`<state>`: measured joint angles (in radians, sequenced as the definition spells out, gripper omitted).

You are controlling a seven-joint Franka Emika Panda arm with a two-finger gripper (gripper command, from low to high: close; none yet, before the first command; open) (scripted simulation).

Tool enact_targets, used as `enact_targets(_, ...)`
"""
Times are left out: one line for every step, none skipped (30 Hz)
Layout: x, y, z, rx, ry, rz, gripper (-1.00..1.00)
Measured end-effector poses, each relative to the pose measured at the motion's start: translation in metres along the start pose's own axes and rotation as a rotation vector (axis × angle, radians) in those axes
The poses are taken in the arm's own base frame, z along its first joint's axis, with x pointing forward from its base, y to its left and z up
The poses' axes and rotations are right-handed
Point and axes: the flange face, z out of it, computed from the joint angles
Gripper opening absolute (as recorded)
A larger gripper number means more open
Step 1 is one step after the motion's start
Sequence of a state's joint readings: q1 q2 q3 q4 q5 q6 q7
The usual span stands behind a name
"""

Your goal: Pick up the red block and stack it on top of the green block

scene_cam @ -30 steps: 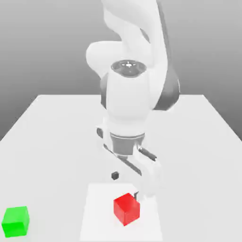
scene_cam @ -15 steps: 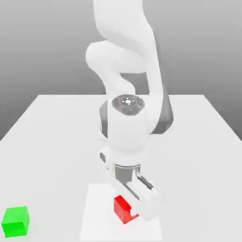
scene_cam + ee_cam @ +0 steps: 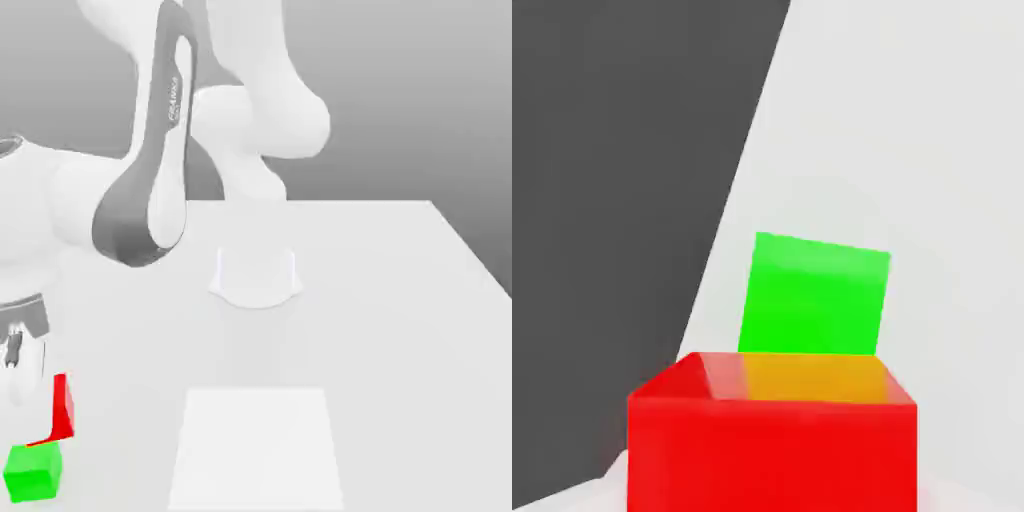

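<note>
The red block [image 3: 63, 407] hangs just above the table at the exterior view's far left, held in my gripper [image 3: 40, 408], which is shut on it. A white finger covers part of the cube. The green block [image 3: 32, 472] rests on the table right below and slightly left of the red one, with a thin gap between them. In the hand view the red block [image 3: 772, 440] sits close to the camera and the green block [image 3: 813, 294] lies beyond it on the table.
A pale square patch [image 3: 258, 450] marks the table's front middle. The arm's round base [image 3: 256, 276] stands at the table's centre. The green block sits near the table's edge, with dark floor [image 3: 612, 150] beyond it.
My gripper came down around the red block on the pale patch, took hold of it, then swung with it to the exterior view's left, above the green block.
</note>
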<state>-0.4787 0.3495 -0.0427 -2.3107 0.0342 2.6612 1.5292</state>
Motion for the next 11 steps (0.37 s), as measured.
enact_targets(0.002, 0.0, 0.008, 0.0, 0.0, 0.002, 1.0)
enact_targets(0.002, 0.0, 0.008, 0.0, 0.0, 0.002, 1.0)
enact_targets(0.002, 0.0, 0.008, 0.0, 0.0, 0.002, 1.0)
enact_targets(0.002, 0.0, 0.008, 0.0, 0.0, 0.002, 1.0)
enact_targets(0.002, 0.0, 0.008, 0.0, 0.0, 0.002, 1.0)
enact_targets(0.002, 0.0, 0.008, 0.0, 0.0, 0.002, 1.0)
enact_targets(0.003, 0.0, 0.012, -0.001, 0.001, 0.003, 1.0)
enact_targets(0.004, -0.001, 0.006, -0.001, 0.001, 0.004, 1.0)
enact_targets(0.004, -0.001, -0.005, -0.001, 0.001, 0.004, 1.0)
enact_targets(0.004, -0.002, -0.018, -0.001, 0.001, 0.004, 1.0)
enact_targets(0.004, -0.002, -0.032, -0.001, 0.001, 0.004, 1.0)
